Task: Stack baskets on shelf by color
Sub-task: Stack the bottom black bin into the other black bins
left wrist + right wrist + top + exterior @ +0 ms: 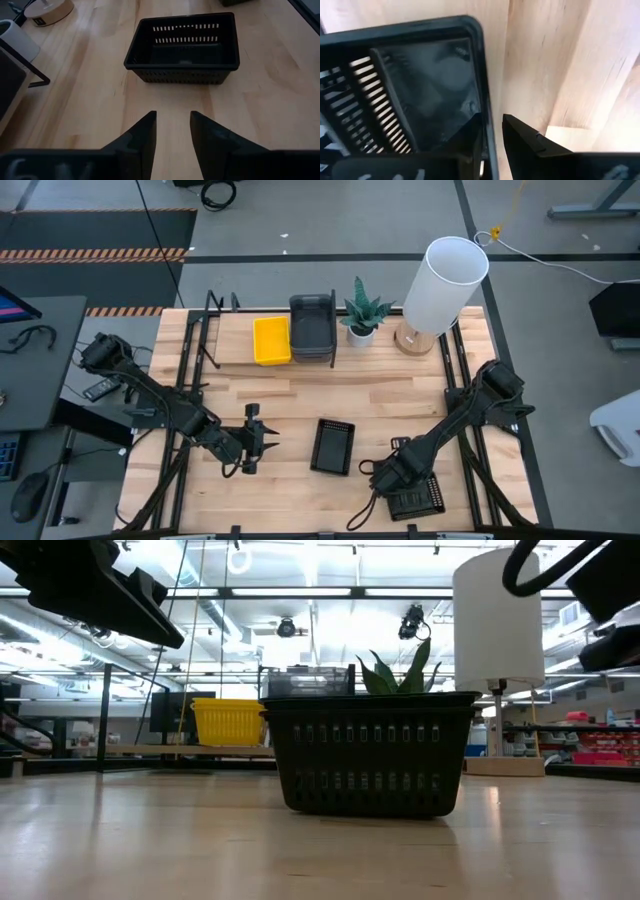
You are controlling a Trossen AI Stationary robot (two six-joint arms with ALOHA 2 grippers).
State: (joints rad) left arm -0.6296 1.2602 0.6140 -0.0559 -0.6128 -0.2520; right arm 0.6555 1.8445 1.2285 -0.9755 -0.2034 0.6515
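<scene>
Along the table's far edge the shelf (pixel 240 358) holds only a yellow basket (pixel 271 340) and grey baskets (pixel 313 327), one black basket (pixel 333 446) waits mid-table before the open, empty left pincer (pixel 256 439), and the right pincer (pixel 385 477) straddles another black basket's rim (pixel 487 100) near the front edge.

One bright yellow rectangular plastic basket (pixel 271 340) on the shelf; one dark grey rounded-corner plastic basket stack (pixel 313 327), its number unclear; two black slotted plastic baskets (pixel 333 446) (pixel 415 501) on the tabletop; one potted green plant (pixel 361 313); one white cylindrical lamp (pixel 443 283); two dark robot arms (pixel 160 402) (pixel 470 420).
</scene>
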